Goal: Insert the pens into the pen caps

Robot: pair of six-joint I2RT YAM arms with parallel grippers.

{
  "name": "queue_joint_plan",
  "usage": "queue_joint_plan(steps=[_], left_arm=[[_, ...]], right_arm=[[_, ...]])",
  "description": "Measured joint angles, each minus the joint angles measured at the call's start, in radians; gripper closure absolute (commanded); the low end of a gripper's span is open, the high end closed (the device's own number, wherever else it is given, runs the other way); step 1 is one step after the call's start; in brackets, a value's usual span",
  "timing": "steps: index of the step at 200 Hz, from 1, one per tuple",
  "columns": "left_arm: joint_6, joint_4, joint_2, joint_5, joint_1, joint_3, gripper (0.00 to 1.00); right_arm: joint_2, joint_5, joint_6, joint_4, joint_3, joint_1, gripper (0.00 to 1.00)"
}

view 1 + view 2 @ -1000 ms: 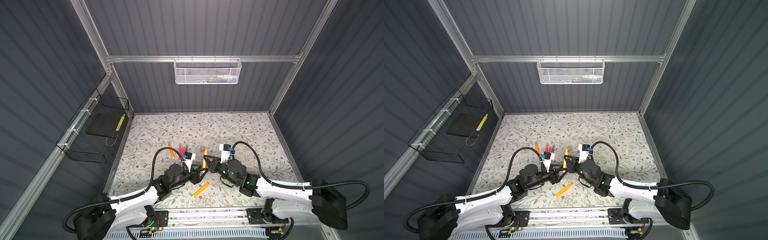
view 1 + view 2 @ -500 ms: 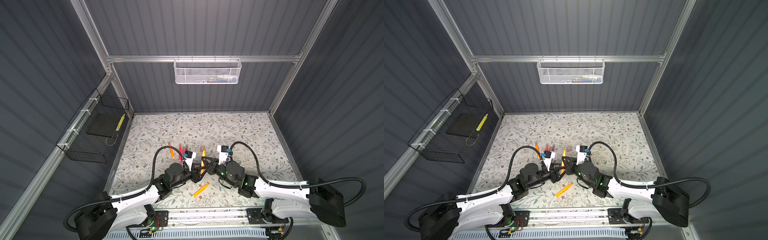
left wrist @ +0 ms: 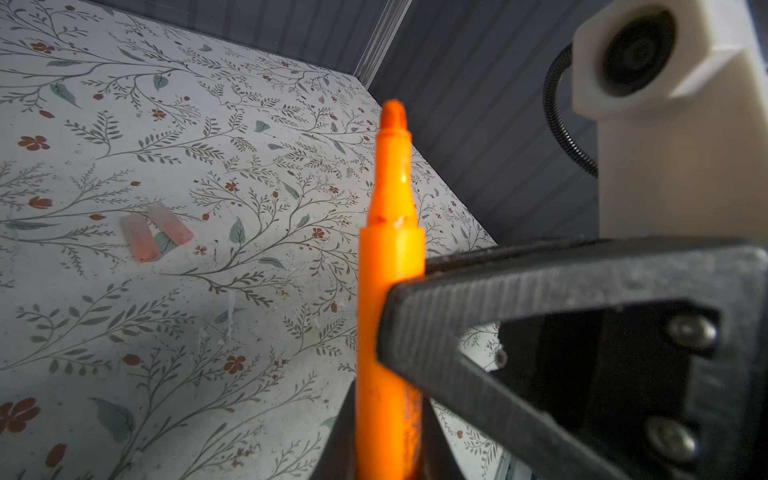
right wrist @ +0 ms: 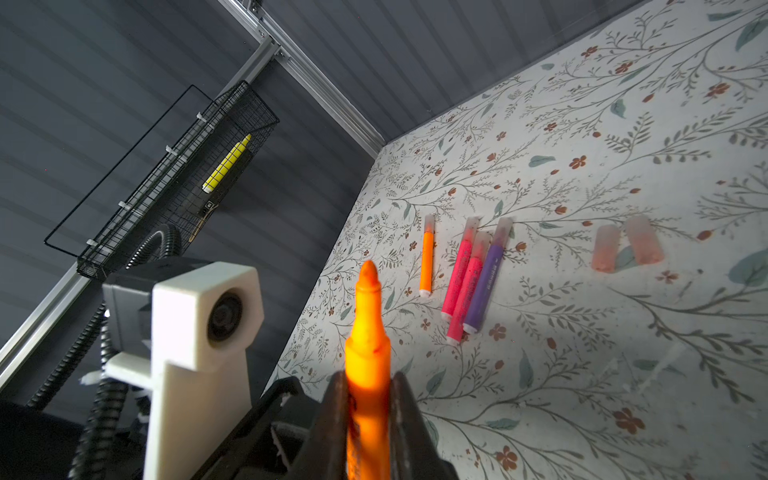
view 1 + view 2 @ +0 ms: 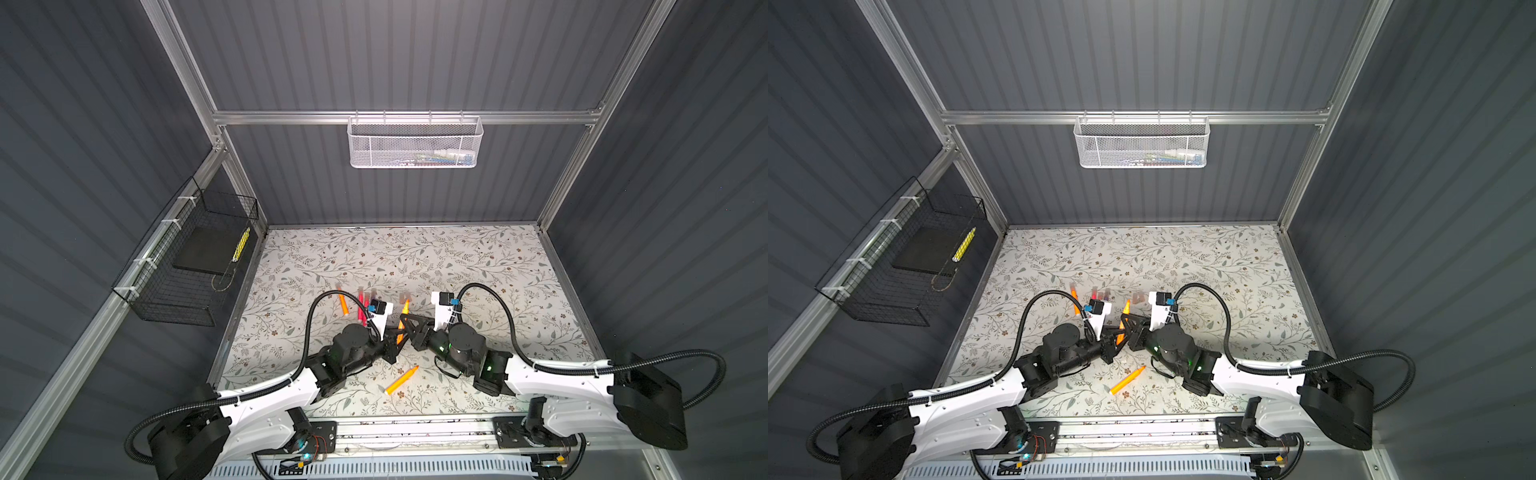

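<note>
- The left gripper point(image 3: 388, 451) is clamped on the lower barrel of a thick orange marker pen point(image 3: 390, 249) with a bare pointed tip. I see its fingers pressing the barrel from both sides.
- The right gripper point(image 4: 368, 401) is closed on the same orange marker pen, nearer the tip, so both grippers hold it at once.
- In both top views I find that pen between the two grippers, lifted off the floral-patterned worktop point(image 5: 457, 257). It sits over the middle, a little toward the front edge, with its tip pointing toward the back edge.
- A second orange pen point(image 5: 401, 380), its tip also bare, lies loose near the middle of the front edge, apart from both grippers.
- Two translucent pinkish plastic caps point(image 4: 606, 249) lie close together on the worktop just behind the grippers. I cannot tell whether they touch.
- Toward the left edge from those caps lies a row: a capped orange pen point(image 4: 427, 266), two pink pens point(image 4: 457, 274) and a purple pen point(image 4: 484, 282).
- Each pen in the row wears a clear cap on the end facing the back edge.
- The pink pens and the purple pen lie against one another, and the capped orange pen is slightly apart from them.
</note>
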Motion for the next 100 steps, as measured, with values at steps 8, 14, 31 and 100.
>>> queue_joint_plan(steps=[8, 14, 31, 100], left_arm=[[0.003, 0.000, 0.000, 0.000, 0.000, 0.000, 1.00], [0.004, 0.000, 0.000, 0.000, 0.000, 0.000, 1.00], [0.008, 0.000, 0.000, -0.002, -0.001, 0.000, 1.00], [0.043, 0.007, 0.029, 0.029, 0.000, 0.000, 1.00]], right_arm=[[-0.001, 0.002, -0.002, 0.000, 0.000, 0.000, 0.80], [-0.001, 0.003, -0.003, -0.001, 0.000, 0.001, 0.75], [-0.011, 0.005, -0.014, -0.012, 0.000, 0.004, 0.60], [-0.091, 0.030, -0.033, -0.050, 0.000, 0.009, 0.44]])
